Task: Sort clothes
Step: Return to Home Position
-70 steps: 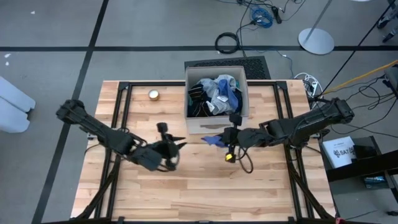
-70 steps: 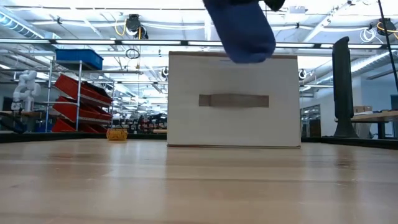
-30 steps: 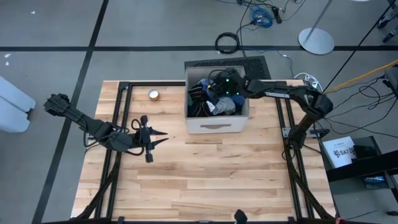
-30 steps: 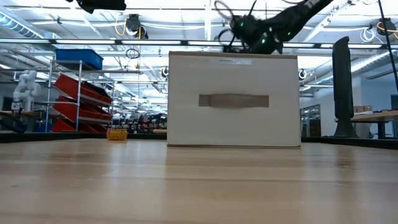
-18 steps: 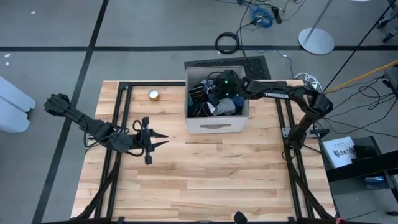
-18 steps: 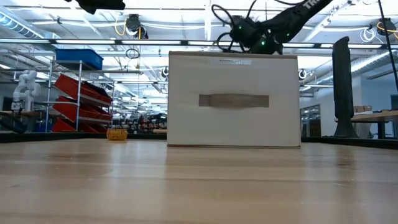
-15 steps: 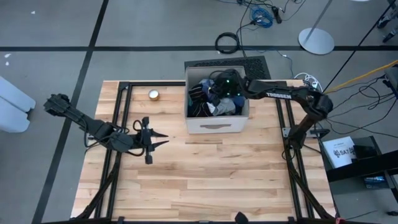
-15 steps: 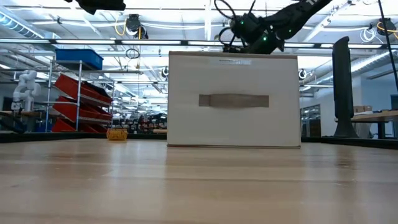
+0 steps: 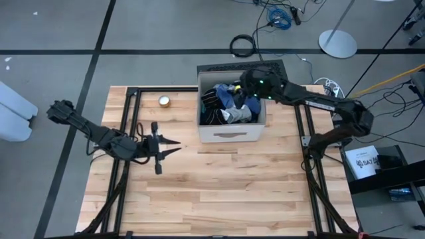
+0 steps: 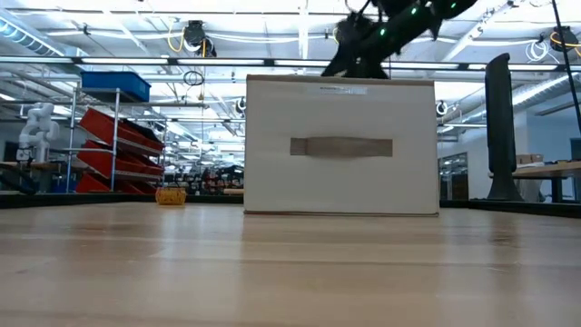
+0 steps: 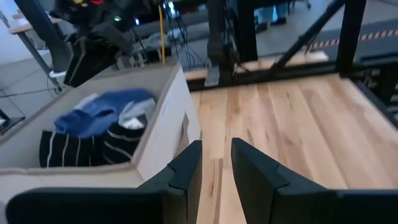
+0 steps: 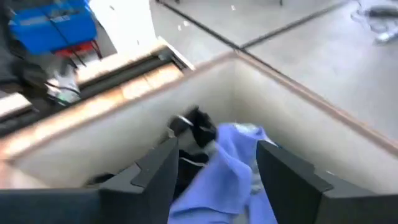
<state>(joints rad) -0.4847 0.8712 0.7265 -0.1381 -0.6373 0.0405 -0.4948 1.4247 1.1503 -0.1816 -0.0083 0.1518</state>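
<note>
The clothes [image 9: 224, 105] lie heaped in the box [image 9: 232, 135] at the desk's [image 9: 219, 192] 12 o'clock. The right claw [image 9: 246, 85] hangs above them, half open, empty. The left claw [image 9: 174, 147], at 9 o'clock, is parted, empty.

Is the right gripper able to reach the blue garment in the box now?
Probably yes. The right gripper hangs open over the open box; the blue garment lies uppermost inside, just below it, nothing between. The left gripper waits over the table.
</note>
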